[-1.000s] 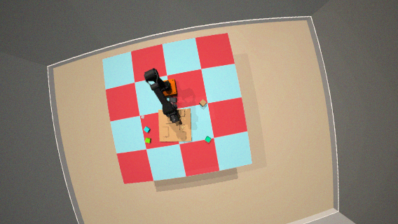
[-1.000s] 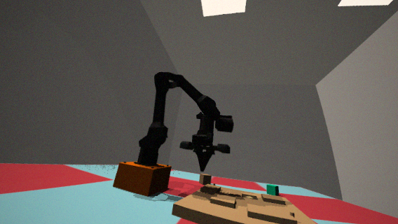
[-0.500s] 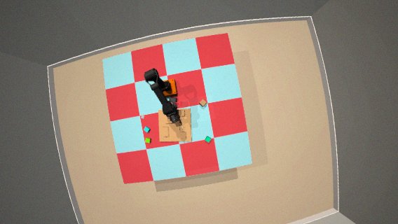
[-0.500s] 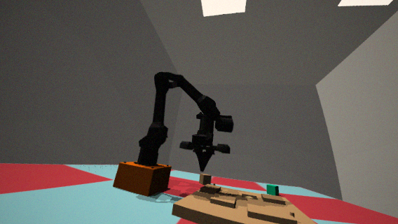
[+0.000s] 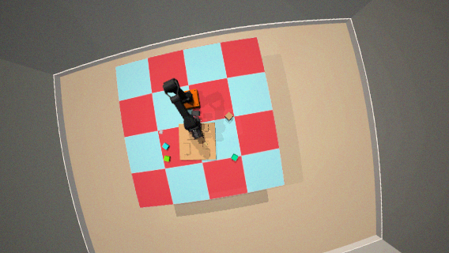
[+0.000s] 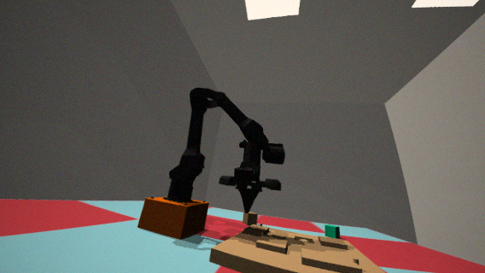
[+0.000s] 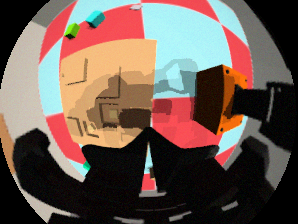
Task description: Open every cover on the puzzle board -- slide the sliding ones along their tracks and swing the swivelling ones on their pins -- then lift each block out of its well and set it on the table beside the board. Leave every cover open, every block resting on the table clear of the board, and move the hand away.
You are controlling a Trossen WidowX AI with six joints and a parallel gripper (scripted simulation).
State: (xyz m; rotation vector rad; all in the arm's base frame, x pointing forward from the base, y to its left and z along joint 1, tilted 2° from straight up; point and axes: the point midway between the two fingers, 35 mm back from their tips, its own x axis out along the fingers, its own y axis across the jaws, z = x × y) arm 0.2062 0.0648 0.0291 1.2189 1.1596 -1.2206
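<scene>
black tool [image 5: 201, 141] [image 6: 247, 212] [image 7: 148, 129], closed and holding nothing, hovers above the tan board [image 5: 191, 155] [image 6: 239, 257] [image 7: 107, 55].

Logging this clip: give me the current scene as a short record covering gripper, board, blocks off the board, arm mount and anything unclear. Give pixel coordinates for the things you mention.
gripper: closed [image 5: 201, 141] [image 6: 248, 212] [image 7: 148, 131], nothing held, above the board
board: tan puzzle board [image 5: 186, 138] [image 6: 230, 254] [image 7: 107, 55], flat on the checkered table
blocks beside board: cyan block [image 5: 165, 146] [image 7: 96, 19], lime block [image 5: 167, 158] [image 7: 72, 31], green block [image 5: 235, 157] [image 6: 332, 231], tan block [image 5: 228, 116] [image 6: 250, 218]
arm mount: orange base [image 5: 196, 105] [image 6: 160, 217] [image 7: 209, 100]
unclear: whether every cover is open; what the small pale item [image 5: 160, 132] [image 7: 136, 7] is
</scene>
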